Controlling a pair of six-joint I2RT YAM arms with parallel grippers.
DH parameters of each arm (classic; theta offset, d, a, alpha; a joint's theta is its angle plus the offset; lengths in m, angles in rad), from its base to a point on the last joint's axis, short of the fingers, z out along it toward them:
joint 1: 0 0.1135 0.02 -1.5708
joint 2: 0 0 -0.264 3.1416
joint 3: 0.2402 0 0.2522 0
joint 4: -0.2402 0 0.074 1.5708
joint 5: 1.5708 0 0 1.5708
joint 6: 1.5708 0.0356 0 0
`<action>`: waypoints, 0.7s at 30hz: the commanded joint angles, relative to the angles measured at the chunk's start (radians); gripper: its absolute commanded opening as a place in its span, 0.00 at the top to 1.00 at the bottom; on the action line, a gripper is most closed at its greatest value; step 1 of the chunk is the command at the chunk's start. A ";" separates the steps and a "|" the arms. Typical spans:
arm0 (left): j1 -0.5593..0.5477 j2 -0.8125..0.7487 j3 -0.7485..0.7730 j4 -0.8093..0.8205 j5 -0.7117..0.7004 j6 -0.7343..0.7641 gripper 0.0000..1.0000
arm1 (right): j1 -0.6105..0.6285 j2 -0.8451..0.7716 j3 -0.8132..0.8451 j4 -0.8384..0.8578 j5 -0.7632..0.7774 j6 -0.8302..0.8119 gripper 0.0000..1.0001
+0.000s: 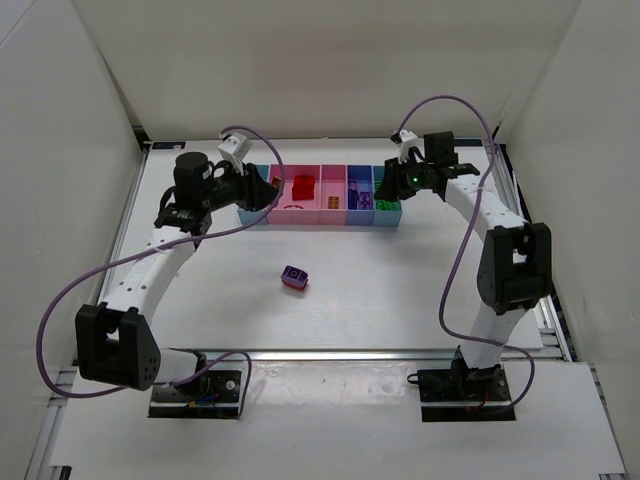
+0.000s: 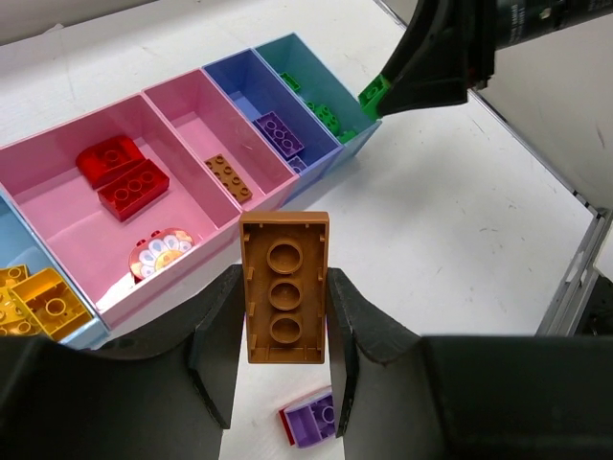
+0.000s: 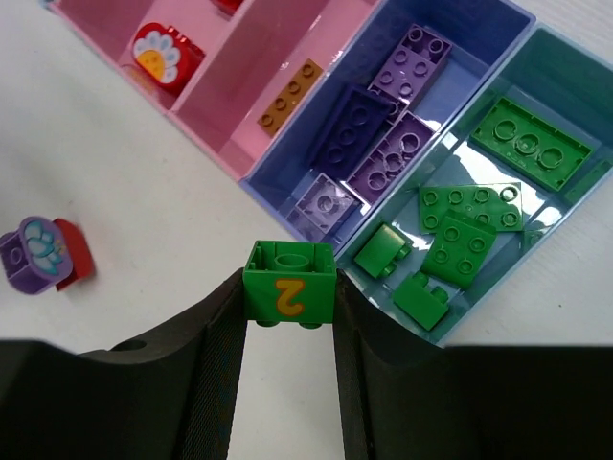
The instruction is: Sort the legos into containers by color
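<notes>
Left fingers [image 2: 215, 355] pinch orange lego [image 2: 284, 287]; right fingers [image 3: 215, 369], green [image 3: 287, 285].

A yellow "2" marks the green lego [image 3: 287, 281].

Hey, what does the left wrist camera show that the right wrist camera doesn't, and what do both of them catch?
Left wrist only: the left gripper shut on a brown brick, and yellow bricks in the light blue end compartment.

Right wrist only: the yellow 2 printed on the green brick that the right gripper holds.

Both: the small brown brick in a pink compartment, purple bricks in the darker blue one, the flower-printed red piece, and the loose purple-and-red piece on the table.
</notes>
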 commanded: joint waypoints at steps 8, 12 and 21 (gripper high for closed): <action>0.002 0.047 0.101 -0.047 -0.013 0.006 0.79 | -0.014 0.152 0.114 0.042 0.092 0.045 0.95; 0.002 0.060 0.109 -0.044 -0.004 0.000 0.79 | -0.027 0.178 0.137 0.051 0.126 0.029 0.95; 0.002 0.091 0.113 -0.040 0.005 -0.006 0.78 | -0.039 0.186 0.129 0.054 0.164 0.029 0.66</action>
